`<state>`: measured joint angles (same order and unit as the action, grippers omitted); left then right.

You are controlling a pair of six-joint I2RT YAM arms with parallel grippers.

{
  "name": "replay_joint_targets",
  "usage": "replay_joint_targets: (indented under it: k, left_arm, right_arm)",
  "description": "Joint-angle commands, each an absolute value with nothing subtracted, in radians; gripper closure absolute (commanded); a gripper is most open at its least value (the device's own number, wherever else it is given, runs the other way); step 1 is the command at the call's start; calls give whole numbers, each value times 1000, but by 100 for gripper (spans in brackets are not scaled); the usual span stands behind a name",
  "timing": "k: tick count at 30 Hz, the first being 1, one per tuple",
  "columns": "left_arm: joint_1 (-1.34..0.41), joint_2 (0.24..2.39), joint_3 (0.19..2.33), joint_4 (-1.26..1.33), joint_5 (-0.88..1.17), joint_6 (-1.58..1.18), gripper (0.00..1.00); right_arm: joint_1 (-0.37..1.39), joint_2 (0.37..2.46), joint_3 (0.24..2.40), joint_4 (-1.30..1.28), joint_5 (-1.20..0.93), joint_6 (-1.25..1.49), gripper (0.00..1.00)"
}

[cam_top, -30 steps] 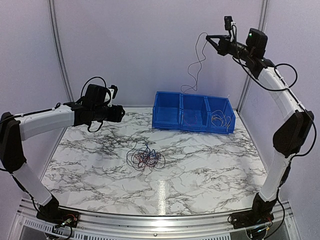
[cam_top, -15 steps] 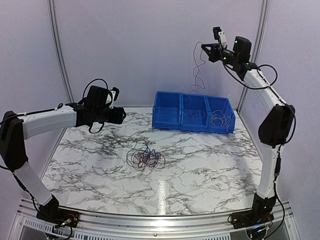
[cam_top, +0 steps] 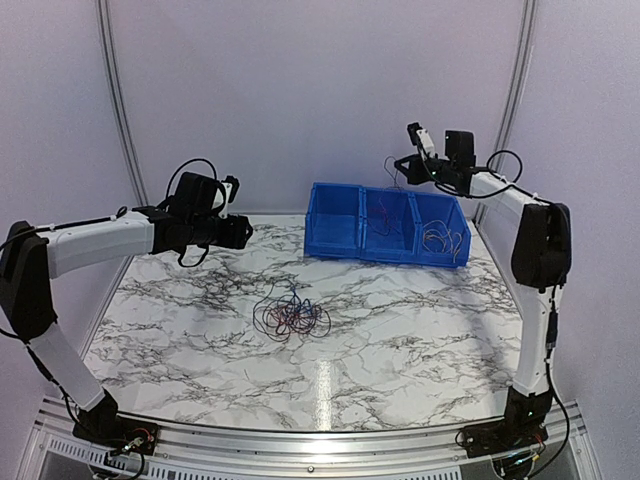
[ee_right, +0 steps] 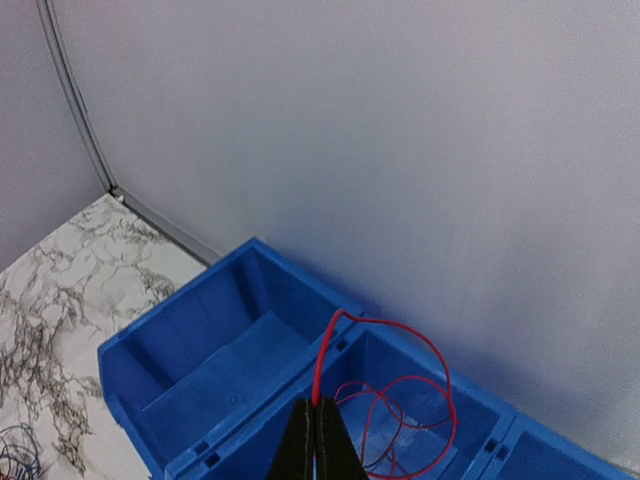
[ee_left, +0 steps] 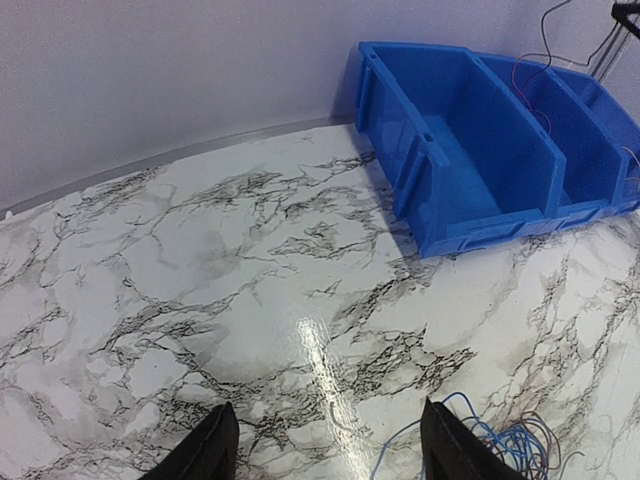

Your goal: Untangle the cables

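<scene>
A row of three blue bins [cam_top: 337, 243] stands at the back of the marble counter [cam_top: 420, 330], against the wall. The left bin shows nothing inside in the left wrist view. The middle one holds loops of a red cable [ee_right: 318, 380], and the right one holds a few pale wires [cam_top: 441, 238]. The tangle of cables [cam_top: 290, 316], in blue, red and dark strands, lies in small loops on the open counter, well in front of the bins. Nothing lies between the tangle and the bins.

The right hand [cam_top: 399, 165] is clenched. Its fingertips [ee_right: 318, 440] press together on the red cable, which arches up and curls down into the middle bin. The hand is held above the middle bin's back edge, with the arm stretched high along the right side.

The left hand [ee_left: 325, 450] is released, its fingers [ee_left: 210, 450] wide apart with nothing between them. It hovers above the counter's left side, tilted down towards the bins, with the tangle's edge [ee_left: 505, 440] near its right finger.
</scene>
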<state>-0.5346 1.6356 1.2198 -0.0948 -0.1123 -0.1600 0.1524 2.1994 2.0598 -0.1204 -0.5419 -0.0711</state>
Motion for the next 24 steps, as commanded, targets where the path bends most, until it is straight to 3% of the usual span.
replay_joint_targets:
  k: [1,6,24]
  left_arm:
    - [-528,1640,1219,-89,-99,-158,35]
    - [-529,1639,1220,-89,-85,-167,35]
    - [-529,1637,1221,-90,-62,-183,35]
  right_arm:
    - [149,2103,1897,-47,-571,-58,100]
    - [149,2090,1786,-49,-557,-61,100]
    - [190,2206,1845,-316,-390,-173,97]
